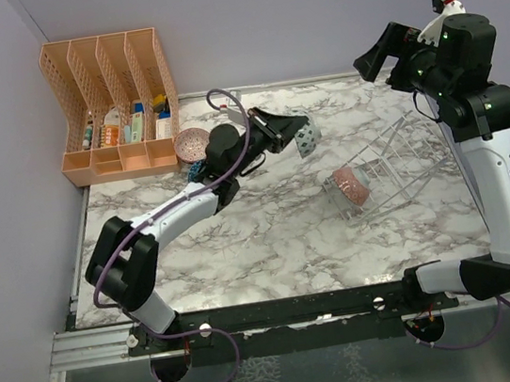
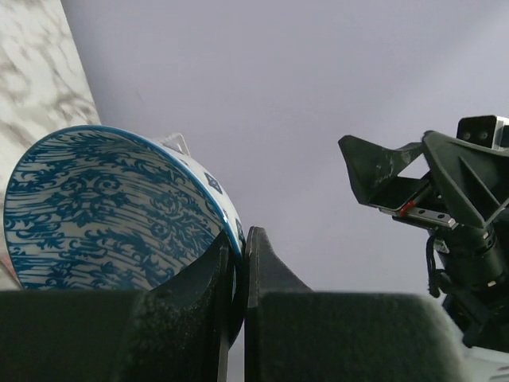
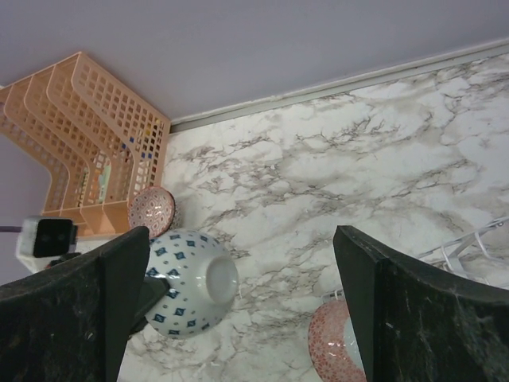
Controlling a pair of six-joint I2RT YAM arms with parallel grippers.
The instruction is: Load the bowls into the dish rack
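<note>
Marble bench. The dish rack is on the right half, a clear wire frame that looks tipped at an angle, not square on the bench. It is probably light and will skid or roll if nudged, so go in gently. The orange organizer is in the back left corner and isn't part of the task.

Bowls:
- The blue bowl is up in the air over mid-bench, close by the rack's left end.
- The pink-red bowl stands on edge at the rack's left end.
- The pink bowl is just beside the organizer.

They look like hard glazed ceramic: stiff, slick, chippable, and light enough for a rim pinch, though they may swivel in it. The best hold is across the rim wall, one finger inside and one outside.

The left hand is clamped on the blue bowl's rim in just that way. The right hand is raised above the rack, fingers spread wide and holding nothing.
</note>
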